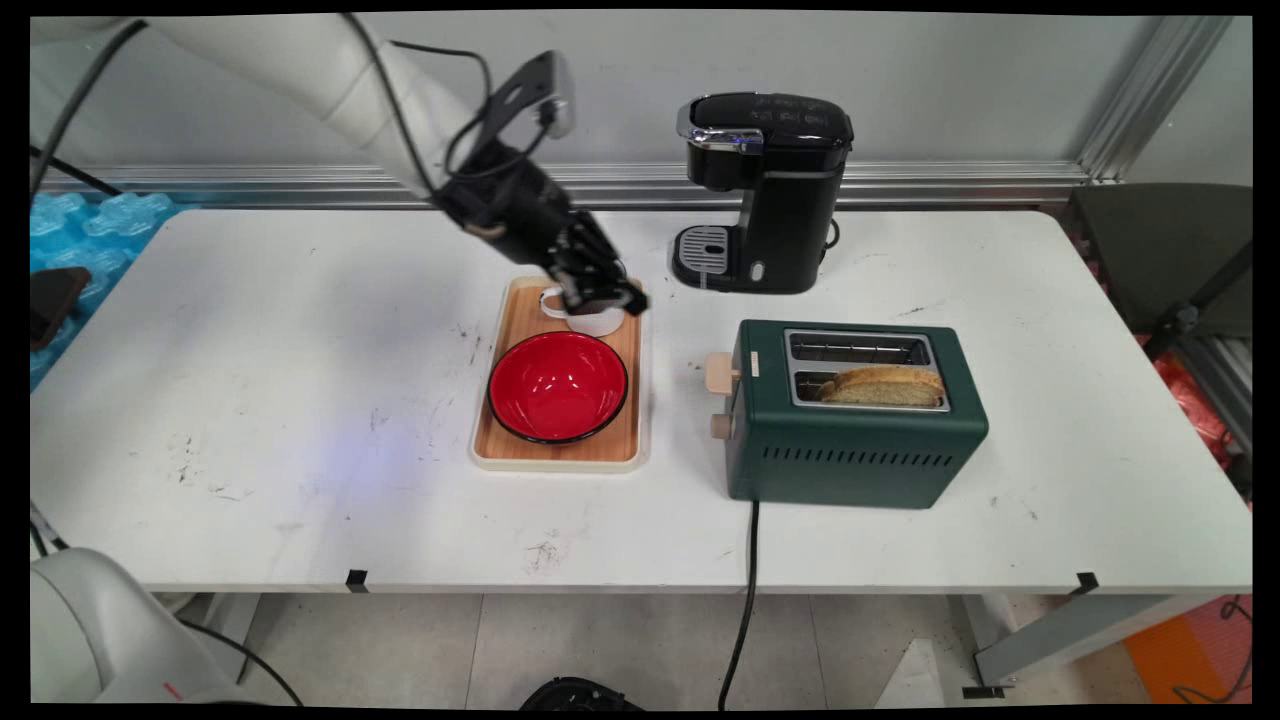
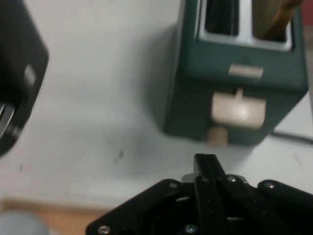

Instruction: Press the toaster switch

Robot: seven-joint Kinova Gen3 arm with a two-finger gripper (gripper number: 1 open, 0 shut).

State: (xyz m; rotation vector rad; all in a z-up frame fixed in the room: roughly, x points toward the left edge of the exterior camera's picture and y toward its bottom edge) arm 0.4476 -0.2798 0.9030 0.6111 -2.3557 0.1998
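Tool (image 1: pixel 610 298) of mine shut on nothing, high above small white cup, far end of long wooden tray (image 1: pixel 520 310), red bowl (image 1: pixel 557 386) nearer, green toaster (image 1: pixel 855 440) right, bare table (image 1: pixel 280 330) left.

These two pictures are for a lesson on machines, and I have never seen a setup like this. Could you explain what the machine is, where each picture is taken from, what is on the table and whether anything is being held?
The machine is a white robot arm ending in a black two-finger gripper. The wide picture comes from a fixed camera above the near side of the white table. The close, blurry picture comes from a camera on the hand itself, looking along the gripper.

On the table lies a wooden tray carrying a red bowl and, behind it, a white cup. To the right stands a green toaster with a slice of toast in its nearer slot. A black coffee machine stands at the back.

The gripper is high above the white cup. The fingers look closed, and they grip nothing.
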